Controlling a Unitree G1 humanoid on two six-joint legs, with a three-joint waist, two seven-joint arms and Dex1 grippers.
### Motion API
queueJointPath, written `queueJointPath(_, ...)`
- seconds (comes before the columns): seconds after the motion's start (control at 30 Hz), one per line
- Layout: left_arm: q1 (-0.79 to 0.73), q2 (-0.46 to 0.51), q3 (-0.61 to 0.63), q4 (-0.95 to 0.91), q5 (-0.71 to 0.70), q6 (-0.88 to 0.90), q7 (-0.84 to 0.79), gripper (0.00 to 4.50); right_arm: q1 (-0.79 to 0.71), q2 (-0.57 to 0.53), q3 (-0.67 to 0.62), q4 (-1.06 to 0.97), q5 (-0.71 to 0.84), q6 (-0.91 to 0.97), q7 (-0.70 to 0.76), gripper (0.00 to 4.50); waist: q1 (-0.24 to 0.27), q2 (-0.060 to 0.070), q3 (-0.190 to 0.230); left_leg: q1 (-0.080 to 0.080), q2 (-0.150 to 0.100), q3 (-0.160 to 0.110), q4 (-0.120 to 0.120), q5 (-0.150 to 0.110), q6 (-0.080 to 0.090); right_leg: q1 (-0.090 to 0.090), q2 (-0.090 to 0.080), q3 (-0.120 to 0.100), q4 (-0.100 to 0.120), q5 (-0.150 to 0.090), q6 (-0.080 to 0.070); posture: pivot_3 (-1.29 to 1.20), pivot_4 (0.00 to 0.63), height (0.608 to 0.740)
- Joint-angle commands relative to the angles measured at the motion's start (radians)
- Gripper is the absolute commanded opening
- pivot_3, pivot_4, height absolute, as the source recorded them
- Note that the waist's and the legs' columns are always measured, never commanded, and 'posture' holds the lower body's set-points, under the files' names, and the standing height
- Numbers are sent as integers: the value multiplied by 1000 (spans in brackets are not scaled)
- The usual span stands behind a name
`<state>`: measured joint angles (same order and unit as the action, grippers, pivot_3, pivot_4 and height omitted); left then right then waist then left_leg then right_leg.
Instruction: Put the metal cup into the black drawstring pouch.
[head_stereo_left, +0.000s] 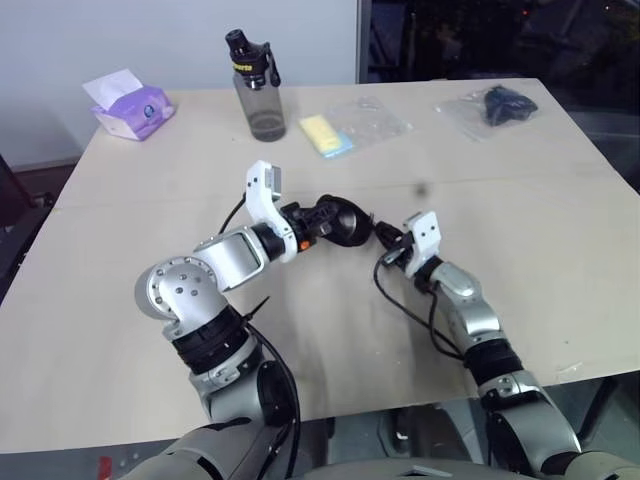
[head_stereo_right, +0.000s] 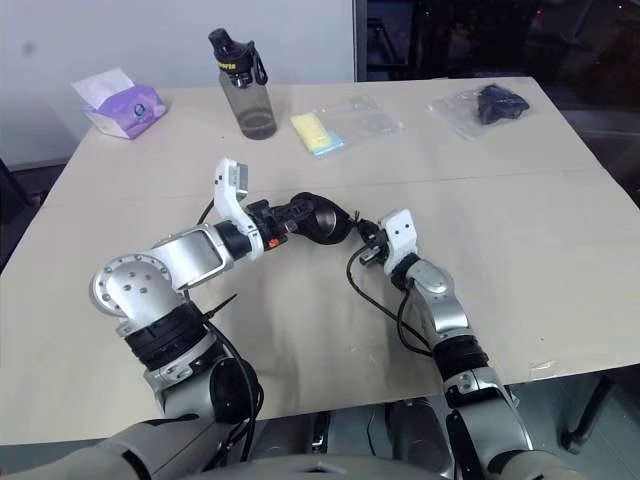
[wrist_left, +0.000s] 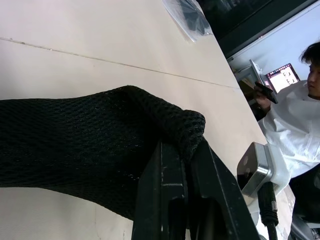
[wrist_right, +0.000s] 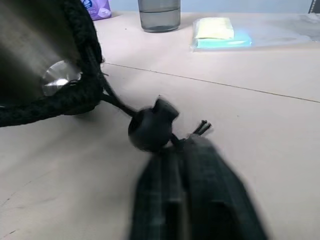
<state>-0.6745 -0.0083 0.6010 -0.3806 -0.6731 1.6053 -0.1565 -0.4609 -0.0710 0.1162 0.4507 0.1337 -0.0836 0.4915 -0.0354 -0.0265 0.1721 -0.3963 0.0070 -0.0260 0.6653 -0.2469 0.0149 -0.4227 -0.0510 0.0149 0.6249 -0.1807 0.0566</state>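
Observation:
The black drawstring pouch (head_stereo_left: 345, 222) is held just above the middle of the table. My left gripper (wrist_left: 182, 150) is shut on the rim of its mesh fabric. The metal cup (wrist_right: 35, 55) lies inside the pouch, and its shiny inner wall and round bottom show through the pouch's mouth in the right wrist view. A thin cord runs from the mouth through a round black cord lock (wrist_right: 150, 127). My right gripper (wrist_right: 177, 147) is shut on that cord just behind the lock, close to the right of the pouch (head_stereo_right: 318, 222).
At the back of the table stand a grey bottle with a black cap (head_stereo_left: 262, 95), a purple tissue pack (head_stereo_left: 135, 108), a yellow item in a clear bag (head_stereo_left: 330, 135) and a dark bundle in a clear bag (head_stereo_left: 500, 105). A person in white (wrist_left: 295, 120) sits beyond the table's right side.

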Motion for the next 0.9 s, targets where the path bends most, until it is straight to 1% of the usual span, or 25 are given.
queueJointPath(0.03, -7, -1, 8, -36, -23, -5, -9, 0, 1, -22, -7, -28, -26, -18, -11, 126, 1, 0, 0, 0, 0, 0, 0, 0, 0, 0, 0, 0, 0, 0, 0, 0, 150, 740)
queueJointPath(0.13, -4, -3, 11, -37, -26, -3, -12, 0, -27, -59, -24, -45, -73, -72, -54, 126, 1, 0, 0, 0, 0, 0, 0, 0, 0, 0, 0, 0, 0, 0, 0, 0, 150, 740)
queueJointPath(0.23, 4, -3, 24, -39, -40, -2, -24, 0, -111, -177, 2, -75, -225, -194, -101, 126, -1, 2, 2, 0, -1, 1, 0, 0, 0, 0, -1, 0, 0, 0, 0, 0, 150, 740)
queueJointPath(0.27, 7, -12, 45, -40, -65, 1, -41, 278, -145, -214, 9, -88, -264, -228, -108, 42, -3, 2, 2, 0, -1, 1, 0, 0, 0, 0, -1, 1, 0, 0, 0, 0, 150, 740)
queueJointPath(0.3, 5, -28, 80, -41, -107, 4, -64, 646, -176, -241, 12, -97, -288, -255, -113, 0, -5, 2, 2, 0, -1, 2, 0, 0, 0, 0, -1, 1, 0, 0, 0, 0, 150, 740)
queueJointPath(0.33, -3, -46, 122, -43, -162, 7, -88, 842, -204, -259, 12, -107, -298, -270, -114, 0, -6, 2, 2, 0, -1, 2, 0, 0, 0, 0, -1, 1, 0, 0, 0, 0, 150, 740)
queueJointPath(0.4, -13, -56, 166, -50, -248, 9, -113, 1661, -247, -254, -18, -145, -242, -240, -110, 0, -8, 1, 3, 0, 0, 2, 0, 0, 0, 0, 0, 0, 0, 0, 0, 0, 150, 740)
queueJointPath(0.43, -5, -37, 155, -54, -259, 9, -113, 2319, -267, -258, -24, -166, -231, -234, -104, 0, -7, 1, 3, 0, 1, 2, 0, 0, 0, 0, 2, -1, 0, 0, 0, 0, 150, 740)
queueJointPath(0.47, 1, -20, 143, -55, -266, 9, -107, 2675, -278, -260, -27, -181, -228, -231, -99, 0, -6, 1, 3, 0, 2, 1, -1, 0, 0, 0, 3, -2, 0, 0, 0, 0, 150, 740)
queueJointPath(0.53, 49, 79, 49, -71, -253, -24, -148, 3475, -299, -276, -13, -211, -236, -239, -69, 0, -5, 1, 3, 0, 2, 0, -2, 0, 0, 0, 3, -3, 0, 0, 0, 0, 150, 740)
queueJointPath(0.57, 77, 143, -12, -82, -236, -73, -185, 4056, -308, -276, -9, -226, -233, -238, -58, 0, -5, 1, 3, 0, 2, 0, -3, 0, 0, 0, 3, -3, 0, 0, 0, 0, 150, 740)
queueJointPath(0.6, 94, 212, -70, -83, -209, -128, -225, 4285, -320, -277, 1, -244, -233, -241, -42, 0, -5, 1, 3, 0, 2, 0, -3, 0, 0, 0, 3, -2, 0, 0, 0, 0, 150, 740)
queueJointPath(0.63, 106, 277, -129, -85, -164, -200, -259, 4285, -328, -278, 10, -258, -233, -242, -28, 0, -5, 1, 3, 0, 1, 1, -3, 0, 0, -1, 1, 0, -1, 0, 0, 0, 150, 740)
queueJointPath(0.67, 121, 355, -215, -83, -89, -305, -291, 4285, -333, -278, 17, -269, -234, -244, -16, 0, -5, 1, 3, 0, 0, 1, -3, 0, 0, -1, 0, 1, 0, 0, 0, 0, 150, 740)
queueJointPath(0.7, 137, 451, -338, -81, 39, -460, -322, 4285, -336, -277, 23, -278, -235, -244, -7, 0, -5, 2, 3, 0, 0, 0, -3, 0, 0, -1, 0, 1, 0, 0, 0, 0, 150, 740)
queueJointPath(0.73, 150, 526, -445, -75, 157, -620, -356, 4285, -339, -278, 27, -284, -237, -244, 0, 0, -5, 2, 3, 0, 0, 1, -3, 0, 0, -1, 0, 2, 0, 0, -1, 0, 150, 740)
queueJointPath(0.77, 151, 560, -503, -64, 207, -722, -387, 4285, -341, -280, 33, -288, -242, -248, 5, 0, -4, 2, 3, 0, -1, 1, -3, 0, -1, -1, 0, 2, 0, 0, -1, 0, 150, 740)
queueJointPath(0.8, 141, 561, -527, -56, 221, -795, -409, 4285, -344, -284, 40, -293, -251, -255, 10, 0, 0, 3, 3, 1, -1, 1, -4, 1, -1, -1, -1, 3, -1, -2, -5, 0, 150, 740)
queueJointPath(0.9, 100, 508, -545, -43, 205, -899, -437, 4285, -347, -294, 65, -306, -276, -273, 29, 0, 19, 3, 3, 0, -1, 1, -4, 1, -1, -1, -3, 2, -3, -2, -5, 0, 150, 740)
